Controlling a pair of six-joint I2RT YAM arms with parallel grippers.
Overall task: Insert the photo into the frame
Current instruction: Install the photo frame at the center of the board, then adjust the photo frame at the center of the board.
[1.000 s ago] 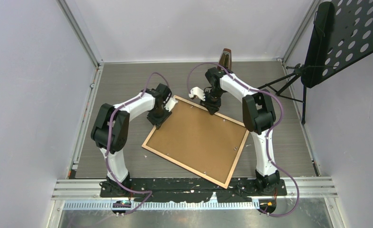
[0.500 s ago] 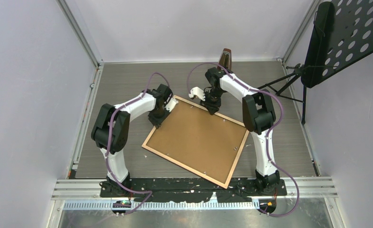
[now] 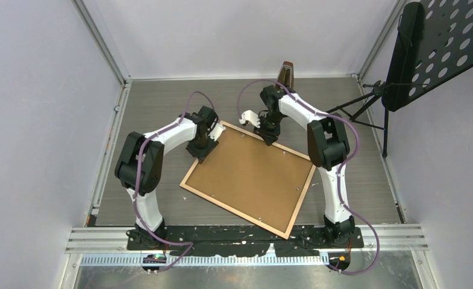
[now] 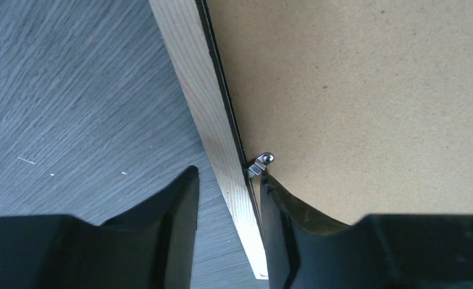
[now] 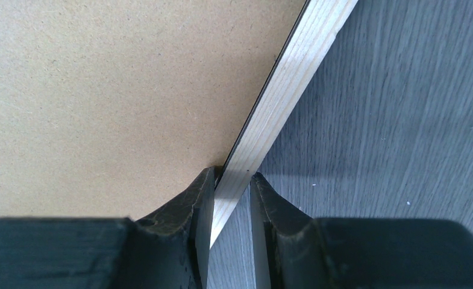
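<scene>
No real change versus a second ago: frame (image 4: 202, 90) is in the same spot and both arms are in the same pose. At most there is a small twitch at the left wrist.

Left end effector (image 4: 226, 176) straddles the frame's left short border, around its middle. It is partly open and not clamped. The tabletop-side finger (image 4: 176, 201) stands clear of the wood, with a gap showing. The other finger (image 4: 282, 211) sits over the backing sheet (image 3: 252, 177), right beside a small metal clip (image 4: 263, 162).

Right end effector (image 5: 231, 174) is on the far long border, about halfway along. Its jaws are closed onto the wood strip, one finger on each side and both touching.

The frame lies flat on the tabletop (image 3: 161, 108), centred between the arms, light wood rear face up, with the brown backing sheet filling it. It is skewed to the tabletop edges. The long axis runs from far-left to near-right, and the near corner almost reaches the base rail.
</scene>
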